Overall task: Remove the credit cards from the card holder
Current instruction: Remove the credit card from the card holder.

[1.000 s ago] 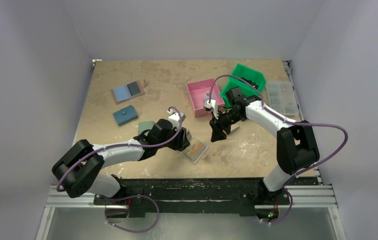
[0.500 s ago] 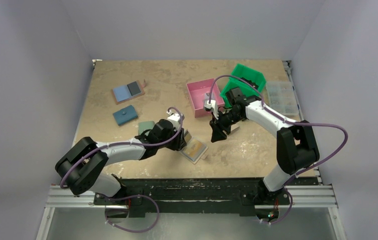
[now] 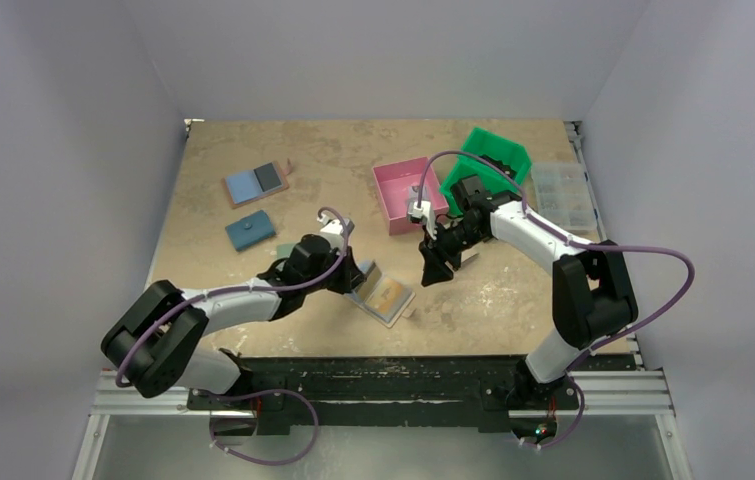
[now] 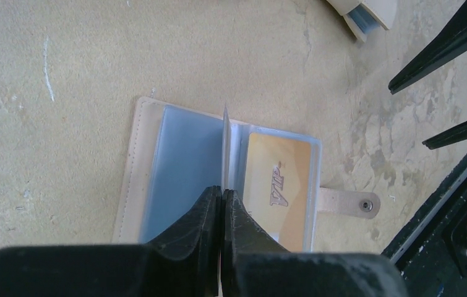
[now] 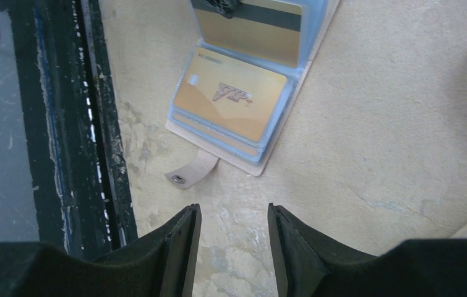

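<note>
The card holder (image 3: 385,298) lies open on the table near the front edge, snap tab pointing to the edge. In the left wrist view (image 4: 133,167) it shows a pale blue panel and a gold VIP card (image 4: 280,185). My left gripper (image 3: 358,280) (image 4: 223,192) is shut on a clear sleeve page of the holder, with a card (image 4: 225,148) in it, standing edge-up at the fold. The right wrist view shows that card as gold with a black stripe (image 5: 252,34), above the VIP card (image 5: 231,102). My right gripper (image 3: 433,272) (image 5: 234,213) is open and empty, hovering right of the holder.
A pink bin (image 3: 403,195), a green bin (image 3: 488,165) and a clear compartment box (image 3: 563,195) stand behind the right arm. Another open holder (image 3: 256,183) and a teal wallet (image 3: 250,230) lie at the back left. A beige item (image 3: 468,260) lies beside the right gripper.
My left gripper has moved a little back and closed on the sleeve page at the holder's fold. The right arm has not moved.
</note>
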{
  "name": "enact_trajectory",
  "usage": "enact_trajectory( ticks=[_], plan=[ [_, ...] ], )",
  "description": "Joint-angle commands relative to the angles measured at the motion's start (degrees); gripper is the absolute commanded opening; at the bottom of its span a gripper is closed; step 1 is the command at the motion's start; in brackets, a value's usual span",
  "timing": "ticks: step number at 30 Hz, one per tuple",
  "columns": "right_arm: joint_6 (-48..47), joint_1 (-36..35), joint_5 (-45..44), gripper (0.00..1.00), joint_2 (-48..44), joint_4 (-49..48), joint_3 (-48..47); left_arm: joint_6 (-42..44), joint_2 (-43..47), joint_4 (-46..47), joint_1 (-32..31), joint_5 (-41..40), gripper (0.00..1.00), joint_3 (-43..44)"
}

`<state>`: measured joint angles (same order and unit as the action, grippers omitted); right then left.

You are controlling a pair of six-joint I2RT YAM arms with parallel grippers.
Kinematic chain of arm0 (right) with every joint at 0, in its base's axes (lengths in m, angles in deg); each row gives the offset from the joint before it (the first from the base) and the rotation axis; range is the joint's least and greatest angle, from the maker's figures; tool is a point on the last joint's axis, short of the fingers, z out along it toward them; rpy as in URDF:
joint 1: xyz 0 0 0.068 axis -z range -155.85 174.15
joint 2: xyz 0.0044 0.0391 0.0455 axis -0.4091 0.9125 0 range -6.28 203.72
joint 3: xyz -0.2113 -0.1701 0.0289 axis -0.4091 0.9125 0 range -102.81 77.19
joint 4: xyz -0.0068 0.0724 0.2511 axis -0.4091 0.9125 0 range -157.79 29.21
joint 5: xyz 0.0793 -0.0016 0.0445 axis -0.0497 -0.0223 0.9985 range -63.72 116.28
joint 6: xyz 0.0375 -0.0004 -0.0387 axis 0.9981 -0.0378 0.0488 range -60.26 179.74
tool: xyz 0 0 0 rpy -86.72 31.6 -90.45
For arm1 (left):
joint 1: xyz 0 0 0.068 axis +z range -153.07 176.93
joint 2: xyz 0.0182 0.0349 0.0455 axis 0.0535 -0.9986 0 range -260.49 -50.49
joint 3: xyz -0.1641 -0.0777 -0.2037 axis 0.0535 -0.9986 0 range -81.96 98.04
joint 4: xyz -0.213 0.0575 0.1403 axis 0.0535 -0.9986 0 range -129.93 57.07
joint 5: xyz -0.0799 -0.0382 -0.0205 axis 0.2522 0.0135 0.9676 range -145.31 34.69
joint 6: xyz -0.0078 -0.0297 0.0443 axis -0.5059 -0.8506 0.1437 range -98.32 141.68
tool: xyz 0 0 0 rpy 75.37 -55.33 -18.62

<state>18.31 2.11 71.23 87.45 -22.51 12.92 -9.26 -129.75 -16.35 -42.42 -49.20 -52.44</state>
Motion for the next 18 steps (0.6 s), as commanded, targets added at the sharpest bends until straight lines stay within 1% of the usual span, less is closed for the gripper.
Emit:
enact_trajectory(
  ticks=[1, 6, 8, 12, 15, 18],
  plan=[
    [-3.4, 0.0, 5.6, 0.52, 0.2, 2.7, 0.0, -2.9, 2.4, 8.3, 2.1, 5.6, 0.00, -2.8],
    [-5.2, -0.8, 14.5, 0.51, -0.2, 4.8, 0.0, -8.9, 7.9, 18.1, 3.9, 8.7, 0.00, -7.8],
    [-5.0, -0.9, 18.8, 0.52, -0.5, 4.5, 0.4, -13.0, 10.1, 22.8, 3.8, 8.8, 0.00, -10.0],
    [-0.1, -1.0, 25.8, 0.54, -0.6, 0.3, 1.9, -20.1, 13.4, 32.7, 3.9, 7.6, 0.00, -14.4],
    [11.6, -1.0, 28.9, 0.55, -2.0, -10.3, 4.8, -25.4, 13.2, 42.4, 3.8, 6.0, 0.00, -18.3],
    [30.2, -0.9, 28.9, 0.57, -4.9, -28.0, 10.3, -29.6, 11.1, 50.9, 3.3, 4.5, 0.00, -20.6]
  ],
)
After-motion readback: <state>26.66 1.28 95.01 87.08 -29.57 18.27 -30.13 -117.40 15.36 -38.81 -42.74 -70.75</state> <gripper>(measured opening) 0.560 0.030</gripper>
